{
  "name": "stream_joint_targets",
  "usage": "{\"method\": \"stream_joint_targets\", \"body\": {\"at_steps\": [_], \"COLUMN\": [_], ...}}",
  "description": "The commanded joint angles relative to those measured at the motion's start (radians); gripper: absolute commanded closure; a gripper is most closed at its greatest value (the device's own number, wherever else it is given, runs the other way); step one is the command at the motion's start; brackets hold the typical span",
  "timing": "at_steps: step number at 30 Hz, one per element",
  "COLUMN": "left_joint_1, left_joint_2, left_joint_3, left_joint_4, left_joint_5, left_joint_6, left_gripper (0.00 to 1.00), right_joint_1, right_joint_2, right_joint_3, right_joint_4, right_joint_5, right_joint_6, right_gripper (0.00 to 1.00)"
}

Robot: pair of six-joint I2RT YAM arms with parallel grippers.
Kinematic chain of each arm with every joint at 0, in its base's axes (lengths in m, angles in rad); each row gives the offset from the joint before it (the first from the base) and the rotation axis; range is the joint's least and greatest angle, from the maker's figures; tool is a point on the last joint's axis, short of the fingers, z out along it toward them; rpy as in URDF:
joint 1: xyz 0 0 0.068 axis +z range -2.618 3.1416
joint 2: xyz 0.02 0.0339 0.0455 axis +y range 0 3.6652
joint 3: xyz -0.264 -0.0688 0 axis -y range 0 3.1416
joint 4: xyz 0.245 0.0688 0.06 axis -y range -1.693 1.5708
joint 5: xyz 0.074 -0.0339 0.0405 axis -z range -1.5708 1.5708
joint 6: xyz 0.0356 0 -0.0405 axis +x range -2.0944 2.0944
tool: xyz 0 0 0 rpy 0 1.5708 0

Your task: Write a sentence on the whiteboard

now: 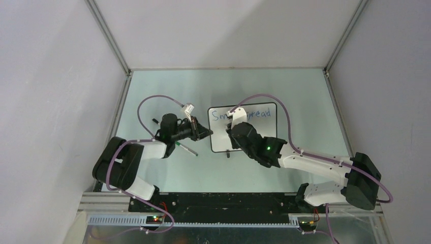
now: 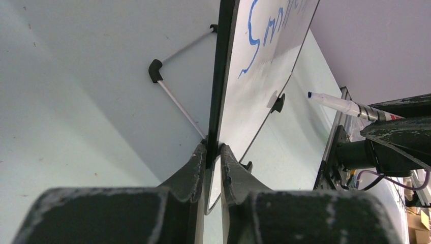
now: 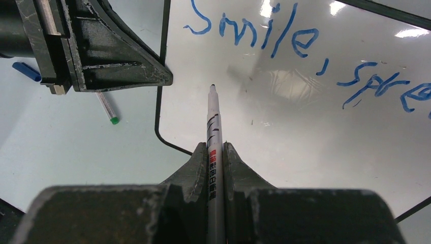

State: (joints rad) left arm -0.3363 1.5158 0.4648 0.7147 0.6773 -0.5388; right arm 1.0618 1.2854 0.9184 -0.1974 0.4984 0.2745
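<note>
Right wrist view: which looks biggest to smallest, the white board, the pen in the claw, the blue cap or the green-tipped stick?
1. Glossy white whiteboard with thin black frame.
2. White marker pen, nearest the camera.
3. Small blue cap and green-tipped white stick: alike, stick partly hidden.

Probably a lab, white-walled enclosure (image 1: 223, 30), aluminium struts (image 1: 108, 34)

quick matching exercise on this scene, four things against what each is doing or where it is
1 left pincer
2 right pincer
3 writing
4 white stick

a lying on the table
b shut on the marker
c blue, on the whiteboard
d shut on the whiteboard's edge

Pairs: 1-d, 2-b, 3-c, 4-a
</note>
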Motion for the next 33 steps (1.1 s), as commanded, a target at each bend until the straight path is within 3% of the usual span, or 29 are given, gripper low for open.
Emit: {"method": "stream_joint_targets", "body": {"at_steps": [1, 10, 33], "left_joint_1": [0.001, 0.0, -0.003], "left_joint_2": [-0.039, -0.082, -0.066], "left_joint_3": [-0.028, -0.041, -0.038], "left_joint_4": [0.003, -0.023, -0.012], "left_joint_5": [-0.056, -0.079, -0.06], "left_joint_6": [0.041, 0.078, 0.049], "left_gripper": [1.0, 0.9, 0.92], "right_joint_1": [0.01, 0.017, 0.026], "right_joint_2": [0.02, 0.046, 0.172], "right_joint_3": [0.011, 0.067, 0.229], "right_joint_4": [0.034, -0.067, -0.22], "right_joint_5": [0.009, 0.007, 0.063], "right_joint_6": [0.012, 0.082, 0.135], "right_gripper": [1.0, 1.0, 1.0]}}
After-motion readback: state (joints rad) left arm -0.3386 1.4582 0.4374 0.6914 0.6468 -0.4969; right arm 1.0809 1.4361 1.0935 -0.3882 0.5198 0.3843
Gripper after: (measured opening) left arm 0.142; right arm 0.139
